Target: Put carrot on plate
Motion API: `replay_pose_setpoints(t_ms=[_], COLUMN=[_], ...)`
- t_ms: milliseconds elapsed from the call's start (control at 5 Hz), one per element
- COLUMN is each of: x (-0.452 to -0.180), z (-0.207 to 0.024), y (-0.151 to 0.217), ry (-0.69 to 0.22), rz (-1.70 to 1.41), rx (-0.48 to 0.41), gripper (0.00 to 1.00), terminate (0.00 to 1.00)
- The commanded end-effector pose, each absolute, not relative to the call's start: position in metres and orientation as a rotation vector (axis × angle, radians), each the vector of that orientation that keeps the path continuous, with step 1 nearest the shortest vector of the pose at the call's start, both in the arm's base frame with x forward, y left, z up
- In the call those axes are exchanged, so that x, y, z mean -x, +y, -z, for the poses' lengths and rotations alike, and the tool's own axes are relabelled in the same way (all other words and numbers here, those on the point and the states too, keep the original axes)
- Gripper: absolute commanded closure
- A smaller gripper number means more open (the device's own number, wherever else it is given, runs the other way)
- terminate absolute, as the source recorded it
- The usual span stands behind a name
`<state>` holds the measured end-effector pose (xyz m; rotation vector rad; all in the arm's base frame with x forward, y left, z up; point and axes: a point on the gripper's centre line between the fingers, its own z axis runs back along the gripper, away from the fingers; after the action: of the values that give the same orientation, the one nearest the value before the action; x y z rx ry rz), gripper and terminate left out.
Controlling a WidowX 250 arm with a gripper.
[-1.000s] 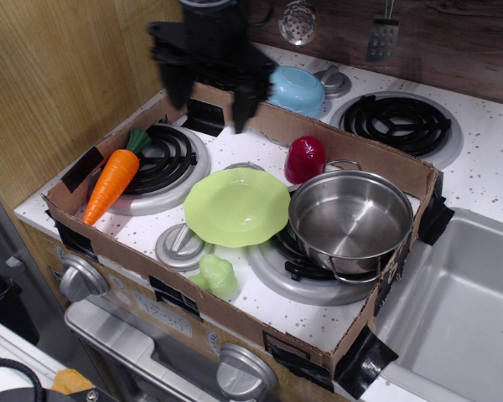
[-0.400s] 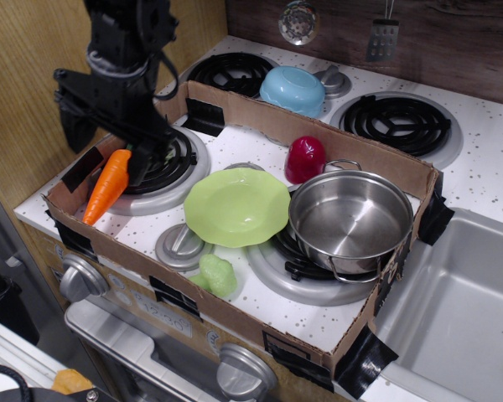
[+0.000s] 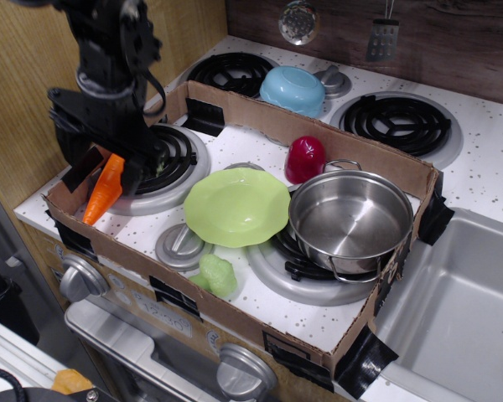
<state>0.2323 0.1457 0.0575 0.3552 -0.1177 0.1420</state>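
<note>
The orange carrot (image 3: 103,194) lies on the left burner inside the cardboard tray, its tip pointing to the front left. Its green top is hidden behind my gripper. My black gripper (image 3: 103,163) has come down over the carrot's thick end, with its fingers apart on either side, open and not closed on it. The lime-green plate (image 3: 235,209) sits empty in the middle of the tray, to the right of the carrot.
A steel pot (image 3: 350,219) stands right of the plate, with a red toy (image 3: 305,157) behind it. A light blue bowl (image 3: 295,89) sits behind the cardboard wall (image 3: 352,147). A pale green toy (image 3: 215,275) lies in front of the plate. A sink (image 3: 461,310) is at the right.
My gripper moved from the tray's back edge left and down to the carrot, and now straddles its thick end. The carrot has barely shifted.
</note>
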Motion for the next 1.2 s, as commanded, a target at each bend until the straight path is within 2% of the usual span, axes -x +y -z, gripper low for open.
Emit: replay_pose_setpoints(t_ms=[0, 400, 600, 800, 1000], x=[-0.253, -0.273, -0.277, -0.279, -0.278], z=[-0.045, -0.029, -0.033, -0.046, -0.062], y=[0.158, 0.167, 0.170, 0.168, 0.167], ry=[-0.223, -0.257, -0.266, -0.271, -0.248], rz=[-0.154, -0.147, -0.119, -0.104, -0.094], rx=[-0.323, -0.303, -0.305, -0.363, -0.372], gripper=[0.00, 0.00, 1.00, 1.00, 1.00], terminate=[0.00, 0.00, 0.00, 0.00, 0.00])
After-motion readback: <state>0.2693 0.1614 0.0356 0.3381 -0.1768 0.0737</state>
